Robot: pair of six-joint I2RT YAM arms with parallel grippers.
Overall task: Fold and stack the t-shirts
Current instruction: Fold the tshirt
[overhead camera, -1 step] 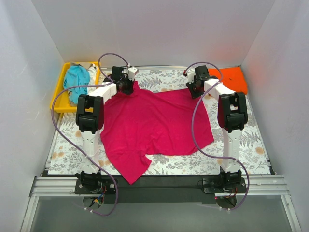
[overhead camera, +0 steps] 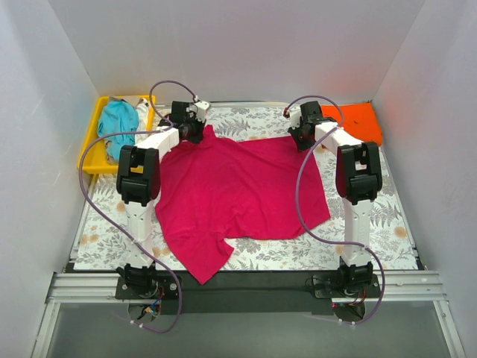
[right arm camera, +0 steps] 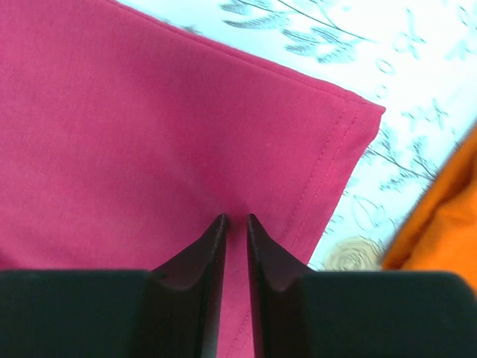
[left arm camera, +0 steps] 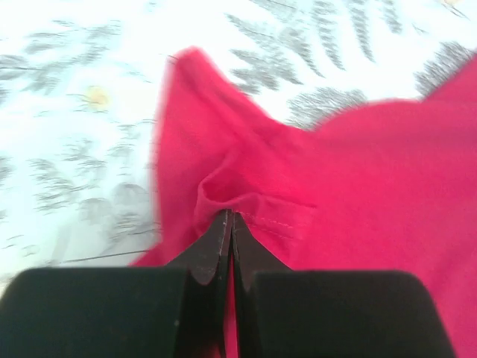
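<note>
magenta t-shirt point(overhead camera: 238, 194): spread mostly flat in the middle of the floral table cover point(overhead camera: 373, 231), between the two arms
shirt axis: longest run is diagonal, from the far-right corner to the near-left lobe
near-left lobe: probably a sleeve, hard to be sure from the top view; it points at the near edge of the table and its tip overhangs the dark strip there
far-left corner: pulled up into a small peak that points away from the arm bases
far-right corner: flat stitched hem corner that points toward the orange t-shirt point(overhead camera: 356, 123)
left gripper point(left arm camera: 227, 216): at the far-left corner of the shirt, jaws fully together and pinching a bunched fold of the magenta cloth beside a stitched hem
right gripper point(right arm camera: 235, 218): at the far-right corner, tips down on the flat cloth just inside the hem; only a narrow slit shows between the jaws, and I can't tell whether any cloth is pinched
orange t-shirt position: lies at the far-right corner of the table, just beside the magenta hem corner; the right wrist view shows them apart
yellow tray point(overhead camera: 91, 145): far-left, over the corner of the table cover, long side running near to far
tray contents: a crumpled teal t-shirt point(overhead camera: 118, 119) at the far end, with a bit of white cloth point(overhead camera: 141, 110) beside it
</note>
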